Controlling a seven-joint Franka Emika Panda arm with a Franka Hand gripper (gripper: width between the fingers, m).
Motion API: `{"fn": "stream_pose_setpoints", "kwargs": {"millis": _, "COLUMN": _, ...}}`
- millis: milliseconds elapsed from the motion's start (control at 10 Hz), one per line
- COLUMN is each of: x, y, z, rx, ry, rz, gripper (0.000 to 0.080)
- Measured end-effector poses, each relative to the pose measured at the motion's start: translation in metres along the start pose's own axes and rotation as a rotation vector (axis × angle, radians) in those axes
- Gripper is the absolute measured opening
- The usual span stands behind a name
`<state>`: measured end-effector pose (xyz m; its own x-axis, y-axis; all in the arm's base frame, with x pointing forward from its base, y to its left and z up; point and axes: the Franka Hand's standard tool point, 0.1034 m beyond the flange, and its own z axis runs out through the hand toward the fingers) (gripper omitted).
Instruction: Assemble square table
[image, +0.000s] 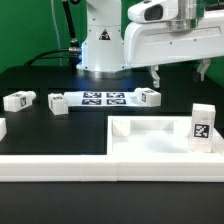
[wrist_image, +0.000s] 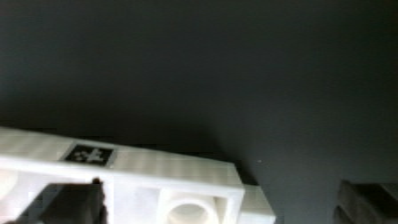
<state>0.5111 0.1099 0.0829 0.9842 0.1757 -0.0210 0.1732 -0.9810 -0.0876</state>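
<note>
The white square table top (image: 150, 143) lies at the front right of the exterior view, tray-like with a raised rim. In the wrist view its corner (wrist_image: 143, 170) shows a small tag and a round hole (wrist_image: 187, 207). One tagged leg (image: 203, 125) stands upright at the top's right side. Other legs lie on the black surface: one (image: 148, 96) right of the marker board, one (image: 57, 103) left of it, and one (image: 18, 100) at the far left. My gripper (image: 179, 73) (wrist_image: 222, 205) hangs open and empty, above the black surface behind the top.
The marker board (image: 100, 98) lies flat in front of the robot base (image: 100, 45). A long white bar (image: 60, 166) edges the front of the black surface. Part of another white piece (image: 2, 128) shows at the exterior view's left edge.
</note>
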Motion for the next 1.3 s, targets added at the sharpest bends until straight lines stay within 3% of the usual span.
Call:
{"fn": "stream_pose_setpoints", "kwargs": {"millis": 200, "x": -0.001, "y": 0.000, "z": 0.001, "rx": -0.001, "ry": -0.002, "rz": 0.003, "gripper": 0.0648}}
{"fn": "stream_pose_setpoints", "kwargs": {"millis": 400, "x": -0.030, "y": -0.015, "z": 0.017, "rx": -0.016, "ry": -0.229, "rz": -0.003, "gripper": 0.0648}}
{"fn": "stream_pose_setpoints", "kwargs": {"millis": 700, "x": -0.072, "y": -0.006, "z": 0.025, "rx": -0.093, "ry": -0.429, "rz": -0.176, "gripper": 0.0648}}
{"fn": "stream_pose_setpoints", "kwargs": {"millis": 1200, "x": -0.078, "y": -0.008, "z": 0.031, "rx": -0.098, "ry": -0.753, "rz": -0.142, "gripper": 0.0648}}
{"fn": "stream_pose_setpoints", "kwargs": {"millis": 1300, "x": -0.091, "y": -0.014, "z": 0.040, "rx": -0.105, "ry": -0.822, "rz": -0.164, "gripper": 0.0648}}
